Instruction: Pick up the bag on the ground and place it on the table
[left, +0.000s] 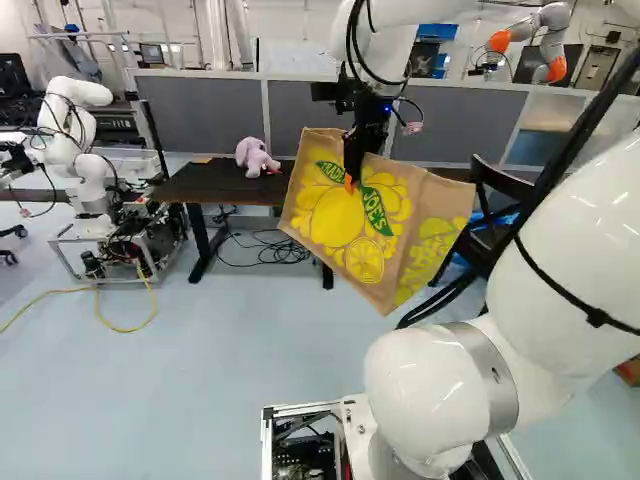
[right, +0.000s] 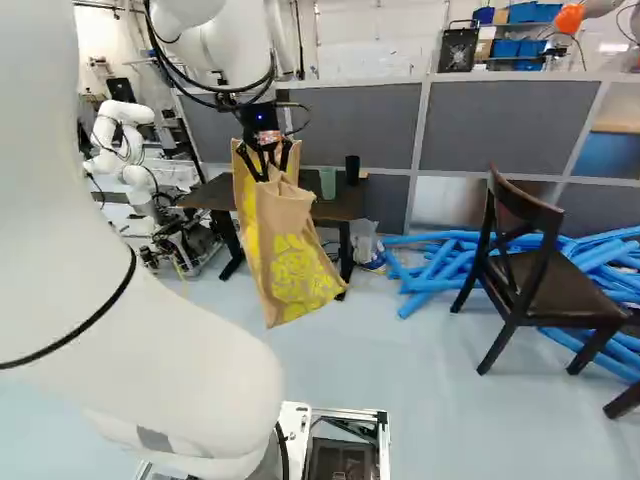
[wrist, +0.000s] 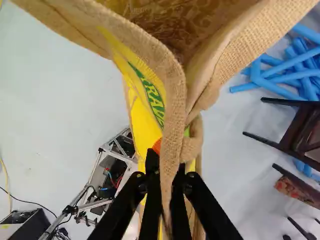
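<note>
The jute shopping bag (left: 340, 225) is hanging off the floor on the near side of the dark table (left: 205, 183), between that table and the moving base. The gripper (wrist: 167, 169) is pinching a fold of the bag's rim, its two fingers pressing the cloth from opposite sides. The mouth is gaping open, and the body is sagging at a slant below the grip.

Picking up looks done, so the step in hand seems to be bringing the bag to the table. The next move is calling for a reach forward, with enough lift that the low corner is passing above the table's near edge rather than catching on it.

The pink plush toy (left: 256, 158) is lying on the table, and the green cup (right: 327, 183) and the black cup (right: 352, 169) are standing toward its right-hand end in the right base view. The stretch between toy and cups is probably offering the best landing place, since a swinging bag could be knocking either cup over. Lowering is wanting to go slowly, letting the soft base settle fully on the table before the fingers are parting.
</note>
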